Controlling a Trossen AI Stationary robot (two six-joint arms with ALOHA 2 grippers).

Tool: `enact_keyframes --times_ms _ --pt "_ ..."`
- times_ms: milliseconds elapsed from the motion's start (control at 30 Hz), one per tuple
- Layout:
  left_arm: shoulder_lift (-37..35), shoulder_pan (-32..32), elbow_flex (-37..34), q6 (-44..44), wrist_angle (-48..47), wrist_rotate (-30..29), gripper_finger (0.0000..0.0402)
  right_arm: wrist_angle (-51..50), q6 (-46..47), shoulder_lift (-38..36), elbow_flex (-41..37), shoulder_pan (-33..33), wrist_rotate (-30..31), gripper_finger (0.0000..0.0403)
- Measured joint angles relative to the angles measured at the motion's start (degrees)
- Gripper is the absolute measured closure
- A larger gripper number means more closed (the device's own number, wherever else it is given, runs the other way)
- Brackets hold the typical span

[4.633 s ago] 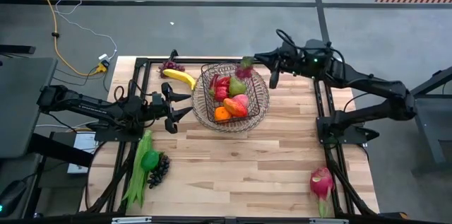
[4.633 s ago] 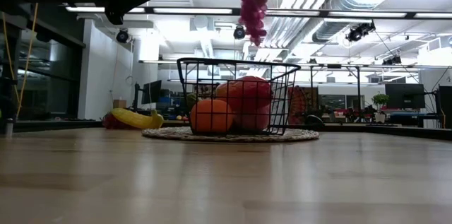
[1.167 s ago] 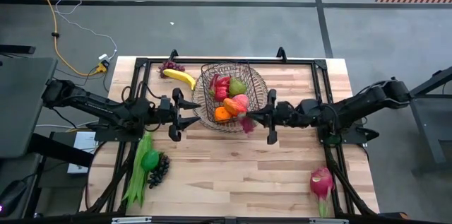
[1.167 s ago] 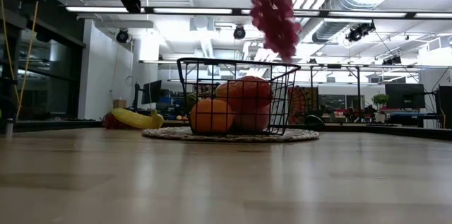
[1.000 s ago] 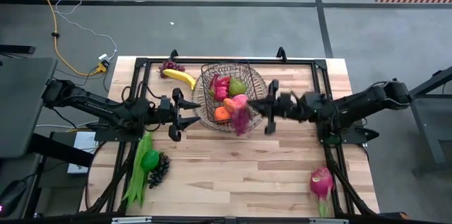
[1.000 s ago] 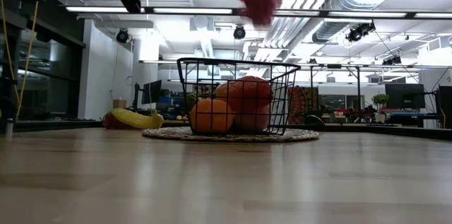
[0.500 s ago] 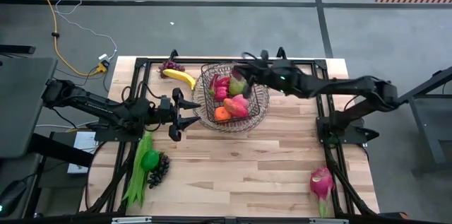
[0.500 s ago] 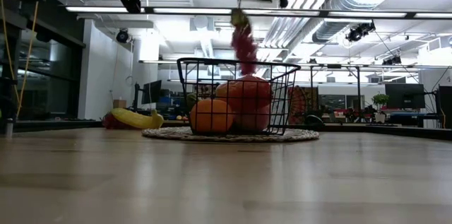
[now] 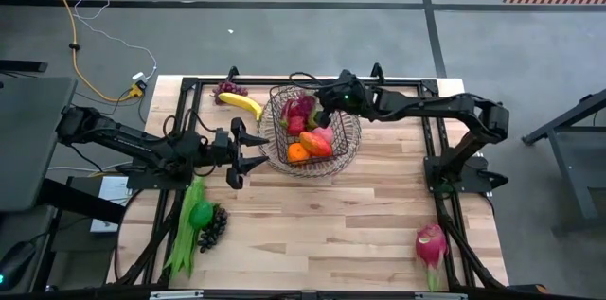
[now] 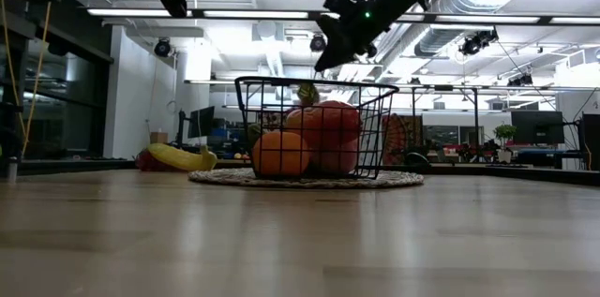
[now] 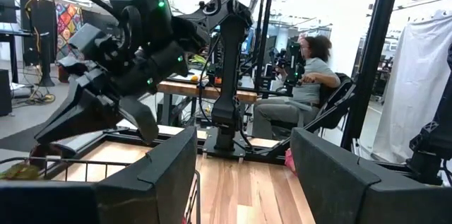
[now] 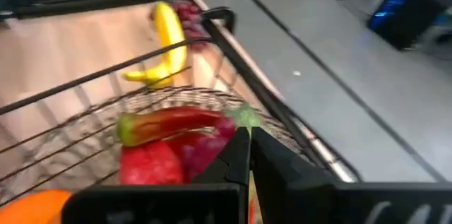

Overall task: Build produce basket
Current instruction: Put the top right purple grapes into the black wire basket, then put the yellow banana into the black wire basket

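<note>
The right hand [image 9: 322,108] hangs over the far side of the basket [image 9: 348,139], its two fingers pressed together on the green stalk of a bunch of purple grapes [image 9: 301,109]. The bunch itself lies just below the fingertips, down inside the basket among the red, pink and orange produce [image 9: 311,139] already piled there. From table height the hand shows above the basket's rim with the stalk poking up at the wire edge. The basket sits on a round woven tray [image 10: 394,180] on the wooden surface [image 9: 322,215].

The left hand [image 9: 254,146] waits just beside the basket's left wall, fingers spread apart with nothing between them.

Out on the surface, a yellow banana [image 9: 241,104] and a second purple bunch [image 9: 228,89] lie near the far left corner, well apart from either hand. Long green beans [image 9: 183,229], a green pepper [image 9: 201,213] and dark grapes [image 9: 214,227] lie close to the left edge, and a pink dragon fruit [image 9: 430,243] rests near the right corner.
</note>
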Motion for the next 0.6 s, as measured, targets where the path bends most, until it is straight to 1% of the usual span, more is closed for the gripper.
enact_keyframes --times_ms 100,167,333,400,467,600 --pt "0.0 0.0 0.0 0.0 0.0 0.0 0.0184 -1.3 0.3 0.0 0.0 0.1 5.7 0.0402" --pt "0.0 0.0 0.0 0.0 0.0 0.0 0.0184 -2.2 1.6 0.0 0.0 0.1 8.0 0.0402" --pt "0.0 0.0 0.0 0.0 0.0 0.0 0.0184 -5.5 2.1 0.0 0.0 0.3 7.0 0.0395" --pt "0.0 0.0 0.0 0.0 0.0 0.0 0.0184 -6.5 2.9 0.0 0.0 0.6 6.9 0.0379" --pt "0.0 0.0 0.0 0.0 0.0 0.0 0.0184 -7.2 2.9 0.0 0.0 1.0 7.0 0.0355" --pt "0.0 0.0 0.0 0.0 0.0 0.0 0.0184 -8.0 1.4 -0.3 0.0 1.9 8.7 0.0287"
